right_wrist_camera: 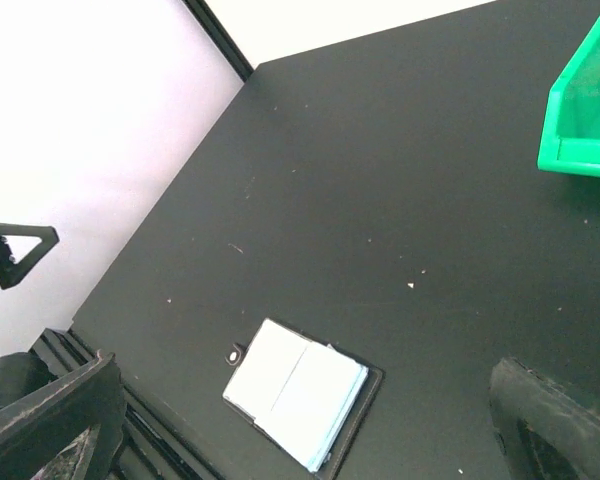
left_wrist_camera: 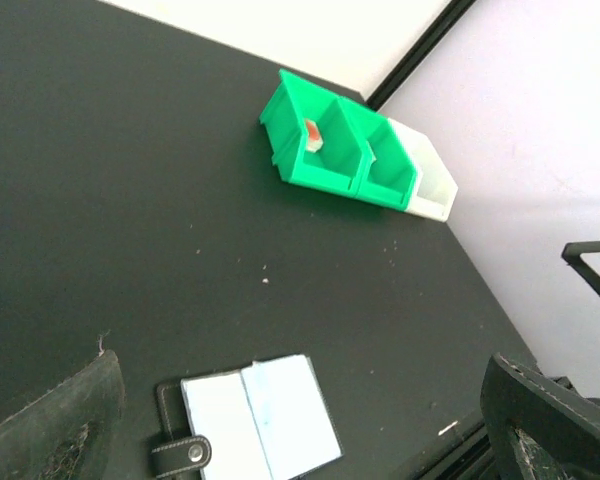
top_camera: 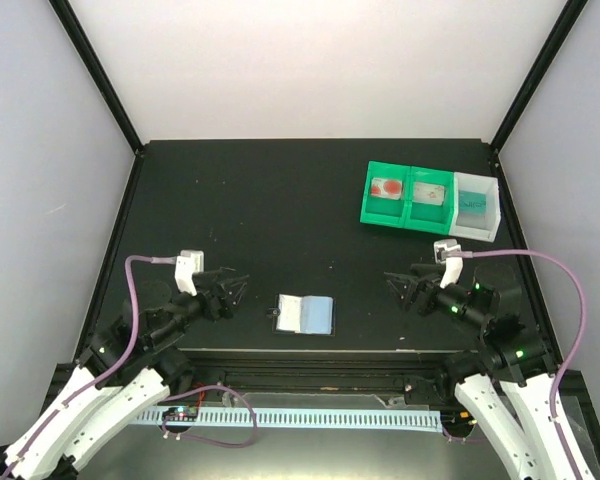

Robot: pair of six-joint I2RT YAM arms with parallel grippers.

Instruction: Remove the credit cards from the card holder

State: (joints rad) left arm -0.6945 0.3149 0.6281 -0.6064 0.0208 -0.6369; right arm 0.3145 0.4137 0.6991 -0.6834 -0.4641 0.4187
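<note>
The card holder [top_camera: 307, 314] lies open near the front middle of the black table, a black wallet with pale grey and light blue panels and a snap strap on its left. It shows in the left wrist view [left_wrist_camera: 250, 420] and the right wrist view [right_wrist_camera: 298, 392]. Pale blue credit cards [right_wrist_camera: 320, 405] are stacked in its right half, edges showing. My left gripper [top_camera: 233, 288] is open and empty, left of the holder. My right gripper [top_camera: 400, 287] is open and empty, right of it.
A green-and-white three-compartment tray [top_camera: 430, 201] stands at the back right, with a red-marked item in its left bin and a teal card in the white bin. It also shows in the left wrist view [left_wrist_camera: 350, 150]. The table's front rail runs just below the holder.
</note>
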